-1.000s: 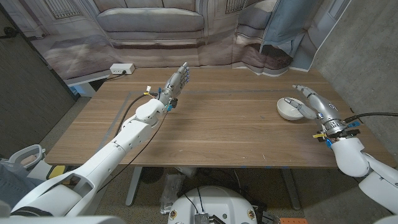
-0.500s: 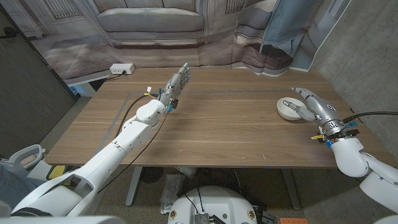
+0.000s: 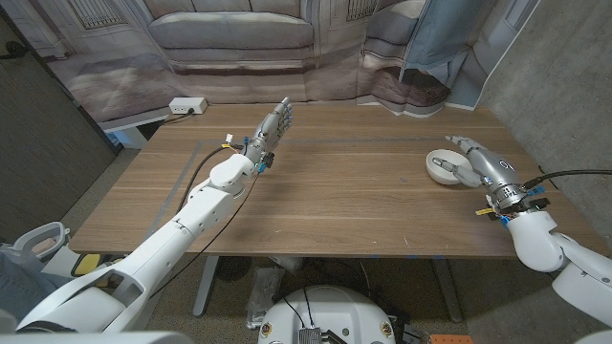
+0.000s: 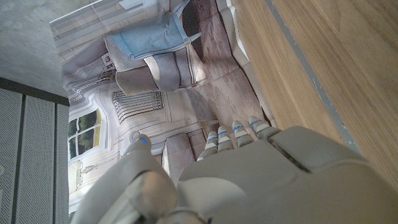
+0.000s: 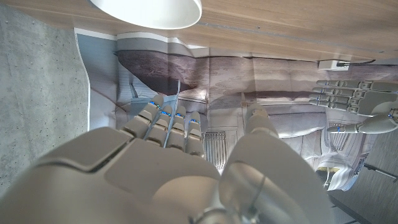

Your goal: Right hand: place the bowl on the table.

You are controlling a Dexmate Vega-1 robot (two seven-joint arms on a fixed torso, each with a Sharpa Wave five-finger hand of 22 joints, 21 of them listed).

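Head view, bowl: white bowl (image 3: 442, 164) sits upright on the wooden table (image 3: 344, 191), far right part of the top, near the right edge
Right hand: right hand (image 3: 475, 158) stands just right of the bowl, fingers spread and curved toward its rim, holding nothing; whether a fingertip touches the rim cannot be told
Right wrist view: the hand's fingers (image 5: 166, 121) reach up apart from the thumb, released, with the bowl's white rim (image 5: 147, 11) beyond them on the tabletop
Left hand: left hand (image 3: 272, 126) is raised over the far left-middle of the table, fingers straight and apart, empty
Table: a white power strip (image 3: 187, 105) lies on the table's far left corner
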